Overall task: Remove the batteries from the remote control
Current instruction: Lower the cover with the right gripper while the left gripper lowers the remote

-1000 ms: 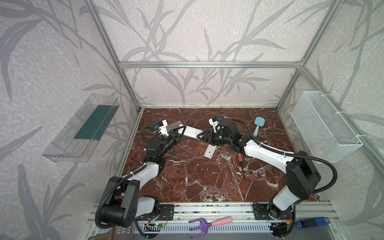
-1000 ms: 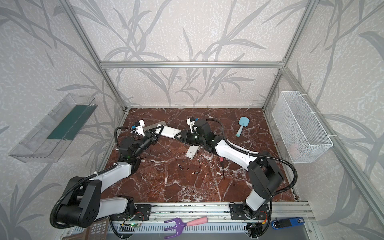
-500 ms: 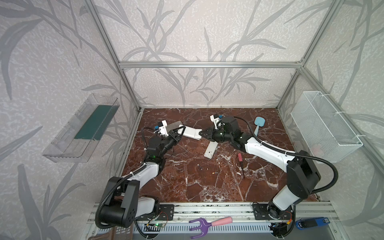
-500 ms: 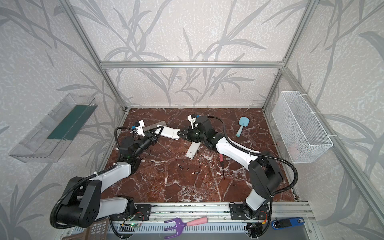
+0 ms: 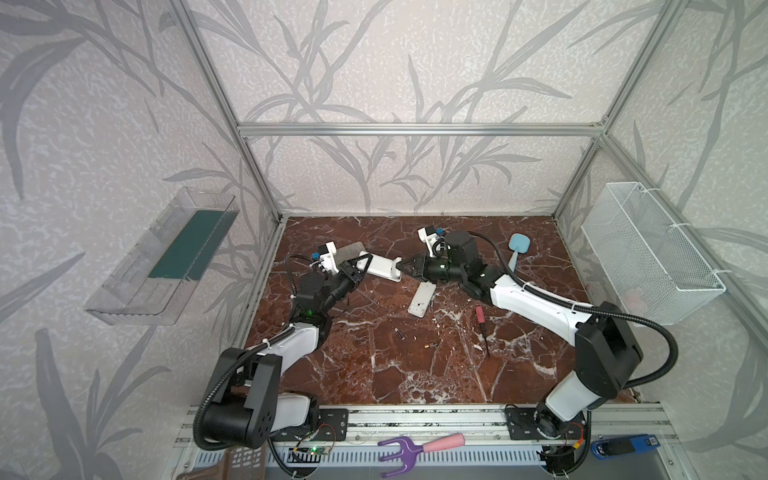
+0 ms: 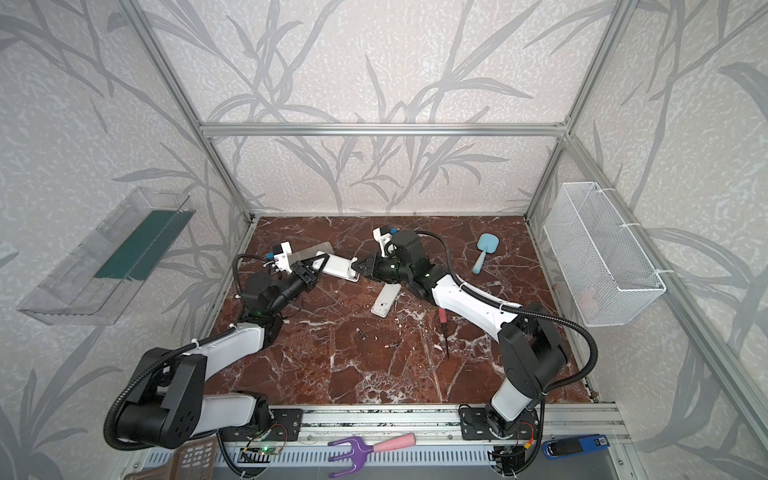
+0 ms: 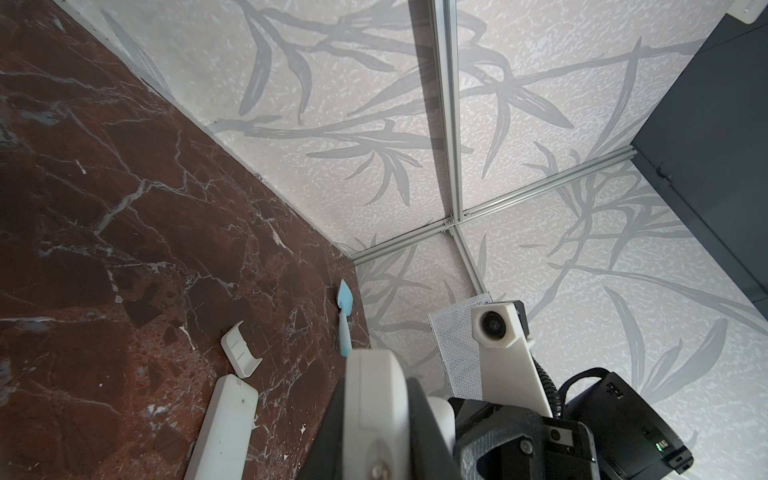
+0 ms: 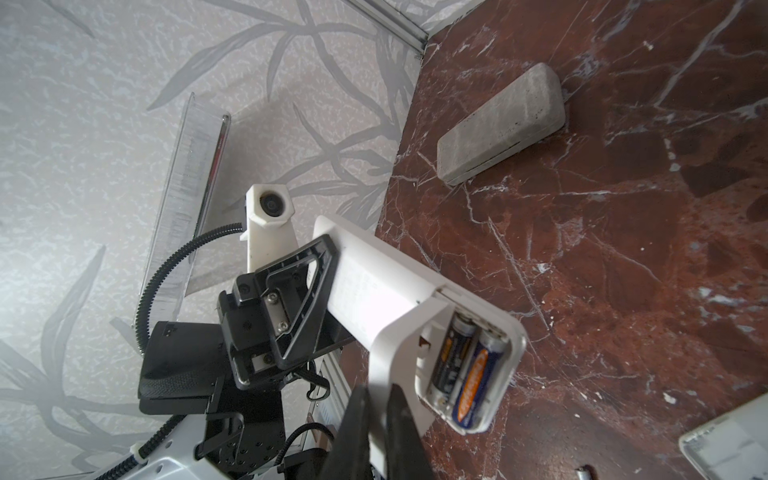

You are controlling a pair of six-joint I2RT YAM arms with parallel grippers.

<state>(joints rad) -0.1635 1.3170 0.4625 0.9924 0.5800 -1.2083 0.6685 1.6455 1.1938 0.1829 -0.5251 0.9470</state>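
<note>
My right end effector [image 8: 379, 390] has just closed beside the open compartment [image 8: 469, 357], on nothing I can see. Both batteries [image 8: 465, 365] still sit in the remote [image 8: 382, 291], which my left end effector [image 5: 363, 264] grips above the surface [image 5: 374, 374]. I judge that pinch missed.

Soft, even light; faint shadows on the surface [image 5: 415, 374]. Wide-angle bending curves the edges; nearest parts in wrist views blur.

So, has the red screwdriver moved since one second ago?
No. The red screwdriver lies where it lay, beside the same white vein of the marble table.
</note>
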